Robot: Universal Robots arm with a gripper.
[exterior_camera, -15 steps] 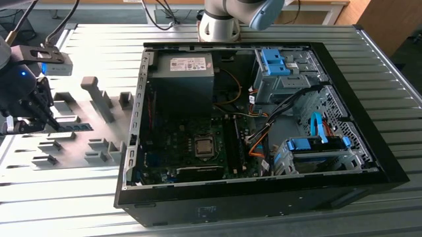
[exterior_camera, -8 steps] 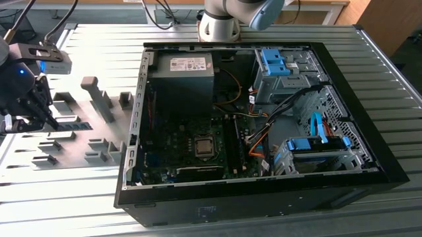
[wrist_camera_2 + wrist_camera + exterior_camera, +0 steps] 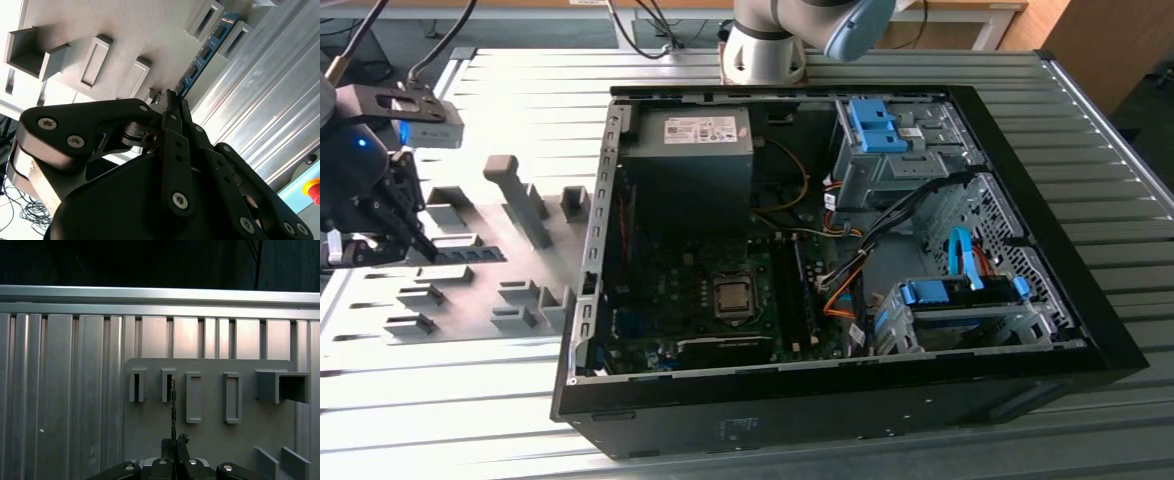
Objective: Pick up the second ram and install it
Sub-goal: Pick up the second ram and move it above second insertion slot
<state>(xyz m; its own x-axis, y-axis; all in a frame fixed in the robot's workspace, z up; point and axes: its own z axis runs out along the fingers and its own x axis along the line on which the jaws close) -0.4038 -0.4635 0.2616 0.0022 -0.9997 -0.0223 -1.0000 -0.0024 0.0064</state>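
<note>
Ribbed metal table (image 3: 467,410) bears an open computer case (image 3: 854,410) and, on the exterior view's left, a grey holder plate (image 3: 460,285). In the second wrist view the gripper (image 3: 174,99) seems clamped on the second ram (image 3: 205,52), which is held on edge above that plate. In the first wrist view the ram runs edge-on between the closed fingers (image 3: 182,440).

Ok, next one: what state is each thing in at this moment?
gripper: shut on one end of the second ram.
second ram: gripped at its near end, far end above the holder plate; not in the computer.
computer case: lying on its side, panel off, inside exposed.
processor: uncovered, no cooler over it.
</note>
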